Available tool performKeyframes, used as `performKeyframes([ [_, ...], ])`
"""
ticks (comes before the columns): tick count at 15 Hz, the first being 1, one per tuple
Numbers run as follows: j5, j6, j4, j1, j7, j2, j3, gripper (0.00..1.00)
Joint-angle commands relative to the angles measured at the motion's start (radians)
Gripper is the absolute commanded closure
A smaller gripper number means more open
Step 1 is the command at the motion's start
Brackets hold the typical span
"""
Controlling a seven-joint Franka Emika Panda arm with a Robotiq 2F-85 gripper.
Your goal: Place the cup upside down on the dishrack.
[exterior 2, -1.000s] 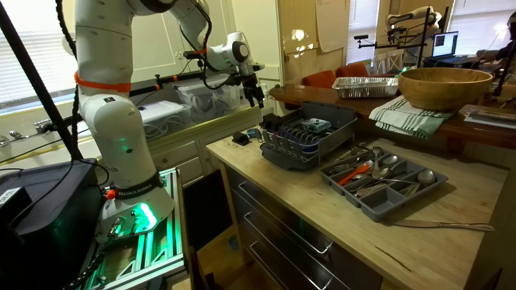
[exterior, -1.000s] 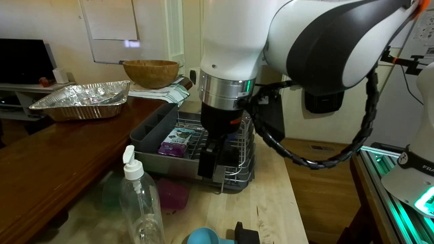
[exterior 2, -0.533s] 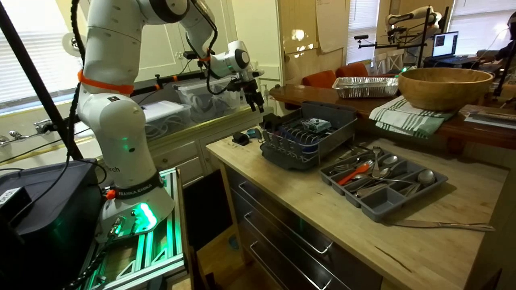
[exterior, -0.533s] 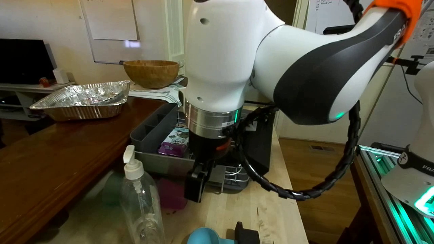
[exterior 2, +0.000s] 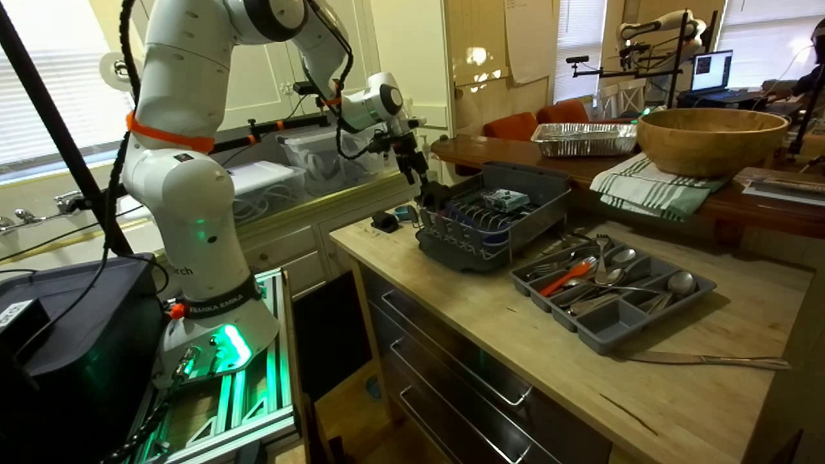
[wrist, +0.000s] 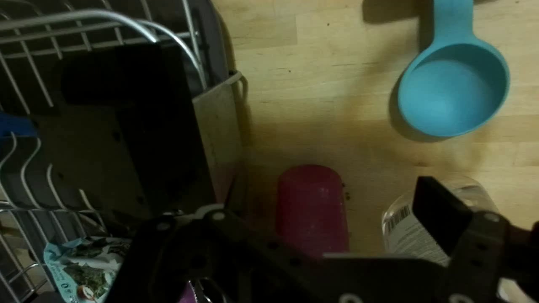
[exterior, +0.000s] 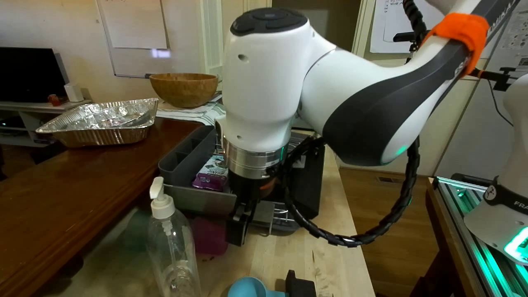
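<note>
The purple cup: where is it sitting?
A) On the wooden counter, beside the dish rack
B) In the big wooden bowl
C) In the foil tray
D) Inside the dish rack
A: the wrist view shows the purple cup on the wooden counter, outside the side wall of the dish rack.

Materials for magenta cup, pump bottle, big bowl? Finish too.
Cup: probably plastic, smooth with a soft sheen; even magenta colour, faint highlights.
Pump bottle: clear and glossy, likely plastic, though glass isn't ruled out; its wall is see-through.
Big bowl: looks like wood, perhaps with a satin finish; brown, streaky surface.
</note>
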Motion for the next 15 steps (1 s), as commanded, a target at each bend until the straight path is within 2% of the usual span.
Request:
performKeyframes([
  [1, -0.037, 0.012, 0.054, 0.029, 0.025, 0.078, -0.036, 0.00],
  [8, -0.053, 0.009, 0.167, 0.095, 0.111, 0.190, -0.099, 0.00],
  [10, 0.004, -0.062, 0.201, 0.093, 0.086, 0.209, -0.087, 0.00],
  [11, -0.012, -0.014, 0.151, 0.086, 0.072, 0.173, -0.089, 0.00],
  [15, -0.025, -0.004, 0.175, 0.092, 0.093, 0.198, -0.104, 0.00],
])
